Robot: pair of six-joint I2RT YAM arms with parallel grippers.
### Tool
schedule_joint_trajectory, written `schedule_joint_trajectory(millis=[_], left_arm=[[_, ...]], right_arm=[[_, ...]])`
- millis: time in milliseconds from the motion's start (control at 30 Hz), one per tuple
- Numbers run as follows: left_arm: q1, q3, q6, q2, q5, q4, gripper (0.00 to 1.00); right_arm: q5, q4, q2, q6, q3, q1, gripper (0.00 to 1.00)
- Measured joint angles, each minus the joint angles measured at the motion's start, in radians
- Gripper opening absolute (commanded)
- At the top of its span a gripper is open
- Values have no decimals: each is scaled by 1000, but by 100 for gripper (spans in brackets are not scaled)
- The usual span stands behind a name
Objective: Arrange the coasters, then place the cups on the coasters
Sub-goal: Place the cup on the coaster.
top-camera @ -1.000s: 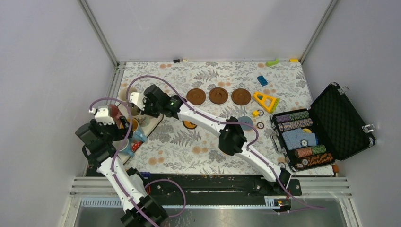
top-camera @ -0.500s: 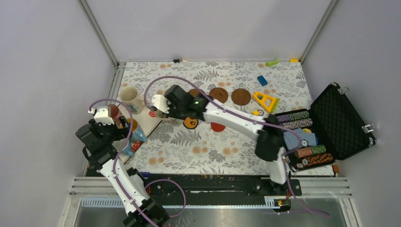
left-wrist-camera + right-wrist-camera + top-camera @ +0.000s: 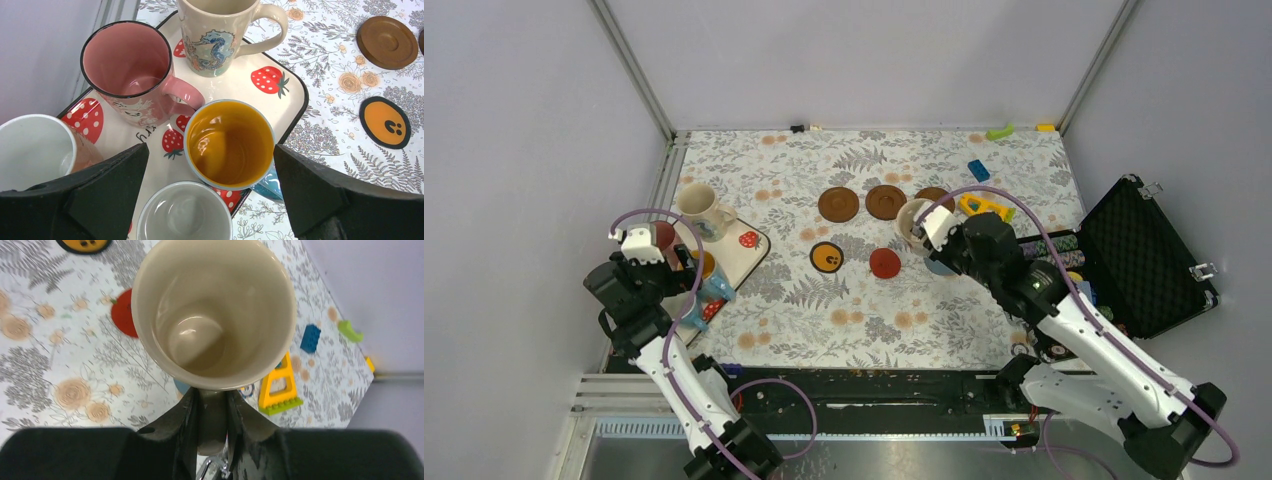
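By yellow triangle [image 3: 278,386], right tool [image 3: 212,407] pinches cup [image 3: 215,315], probably handle; left tool [image 3: 210,180] spread.

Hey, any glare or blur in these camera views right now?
Top view: even light, sharp. Left wrist view: shiny glints inside the yellow-lined cup, otherwise crisp. Right wrist view: a glint in the cream cup, and the green block behind looks soft.
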Motion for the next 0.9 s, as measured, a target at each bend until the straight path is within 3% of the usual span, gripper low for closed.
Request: schedule_joint_trajectory(millis=[233,467,700,900], left_arm=[[0,0,0,-7,6,0,99],[0,-15,0,-29,7,2,99],[0,-15,0,-3,34,-2,99],[0,-15,0,-23,51,0,99]], right_arm=[[26,27,-31,-8,-136,-30,0],[37,116,151,4,-124,-122,0],[5,172,349,121,76,-291,0],[14,266,539,229,276,-352,0]])
